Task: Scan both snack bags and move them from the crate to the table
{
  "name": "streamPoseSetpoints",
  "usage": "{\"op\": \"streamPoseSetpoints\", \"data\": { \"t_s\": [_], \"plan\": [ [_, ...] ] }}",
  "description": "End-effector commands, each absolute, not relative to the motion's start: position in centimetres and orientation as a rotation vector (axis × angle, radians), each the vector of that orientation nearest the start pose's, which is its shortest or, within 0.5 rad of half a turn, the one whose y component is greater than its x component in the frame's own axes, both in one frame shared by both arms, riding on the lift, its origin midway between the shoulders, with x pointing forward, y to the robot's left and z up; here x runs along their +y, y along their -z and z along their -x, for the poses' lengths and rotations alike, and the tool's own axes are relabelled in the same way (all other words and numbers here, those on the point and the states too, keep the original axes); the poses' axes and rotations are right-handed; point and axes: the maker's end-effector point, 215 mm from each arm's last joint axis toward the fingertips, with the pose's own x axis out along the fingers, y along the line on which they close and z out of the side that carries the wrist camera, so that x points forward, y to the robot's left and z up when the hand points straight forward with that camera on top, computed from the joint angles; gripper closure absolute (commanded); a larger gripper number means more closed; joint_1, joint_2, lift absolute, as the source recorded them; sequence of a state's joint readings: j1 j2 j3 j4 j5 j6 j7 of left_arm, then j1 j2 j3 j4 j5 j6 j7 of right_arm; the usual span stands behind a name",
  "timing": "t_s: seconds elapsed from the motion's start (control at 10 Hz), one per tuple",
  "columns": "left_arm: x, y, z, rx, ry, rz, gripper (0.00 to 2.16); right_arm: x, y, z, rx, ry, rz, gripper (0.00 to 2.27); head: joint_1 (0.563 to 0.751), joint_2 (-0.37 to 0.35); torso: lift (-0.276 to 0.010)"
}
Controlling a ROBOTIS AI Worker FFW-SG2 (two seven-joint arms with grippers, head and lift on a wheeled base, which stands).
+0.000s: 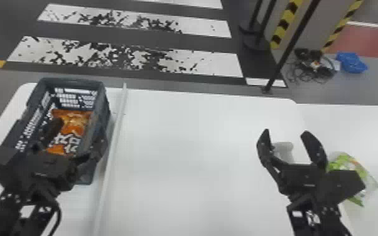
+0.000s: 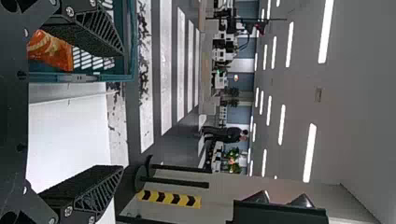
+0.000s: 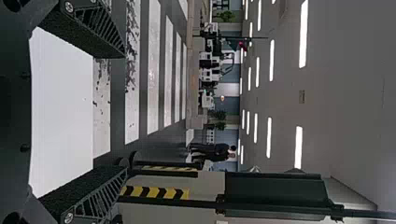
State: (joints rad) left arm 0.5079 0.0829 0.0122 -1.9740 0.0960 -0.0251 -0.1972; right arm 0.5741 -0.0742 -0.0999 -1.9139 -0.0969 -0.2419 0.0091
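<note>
We list, nearest first: one black left gripper, at the near part of the crate, its two flat fingers spread wide with nothing gripped; we cannot tell whether either finger touches the crate.

One black right gripper, over the bench's right side, fingers wide apart and empty.

One green-and-clear plastic snack bag, lying on the white surface at the right, beside the right gripper and partly hidden by it.

One small pale grey object, seen between the right gripper's fingers, its kind unclear to us.

One dark blue-grey crate of slatted plastic, standing on the left of a smooth white bench; inside it, one orange snack bag with white lettering, partly covered from our sight by the left gripper.

One long pale strip, running along the bench just right of the crate.

Beyond, we record a dark floor with worn white stripes, a tangle of dark cables and a crumpled blue item.
</note>
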Motion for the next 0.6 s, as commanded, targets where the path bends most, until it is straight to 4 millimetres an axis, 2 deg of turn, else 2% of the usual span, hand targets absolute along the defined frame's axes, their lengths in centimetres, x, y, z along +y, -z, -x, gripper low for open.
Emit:
{"op": "streamPoseSetpoints", "data": {
  "t_s": [0.0,0.2,0.3,0.4,0.5],
  "plan": [
    [19.0,38.1,-43.5,0.109,0.235,0.019,0.14,-27.2,37.5,-40.7,-0.006,0.026,0.004,0.09,0.695,-0.123,-0.035],
    [18.3,38.5,-43.3,0.117,0.247,0.011,0.14,-26.0,38.5,-40.0,-0.001,0.012,-0.01,0.09,0.695,-0.11,-0.035],
    [18.4,37.9,-43.4,0.107,0.248,-0.002,0.14,-25.9,38.6,-40.0,0.003,0.009,-0.009,0.09,0.695,-0.108,-0.035],
    [19.1,37.0,-43.7,0.11,0.257,-0.027,0.14,-25.9,38.6,-39.9,0.004,0.009,-0.009,0.09,0.695,-0.104,-0.035],
    [20.8,36.1,-44.5,0.136,0.263,-0.068,0.14,-25.9,38.8,-39.9,0.01,0.009,-0.009,0.09,0.695,-0.101,-0.035]
  ]
}}
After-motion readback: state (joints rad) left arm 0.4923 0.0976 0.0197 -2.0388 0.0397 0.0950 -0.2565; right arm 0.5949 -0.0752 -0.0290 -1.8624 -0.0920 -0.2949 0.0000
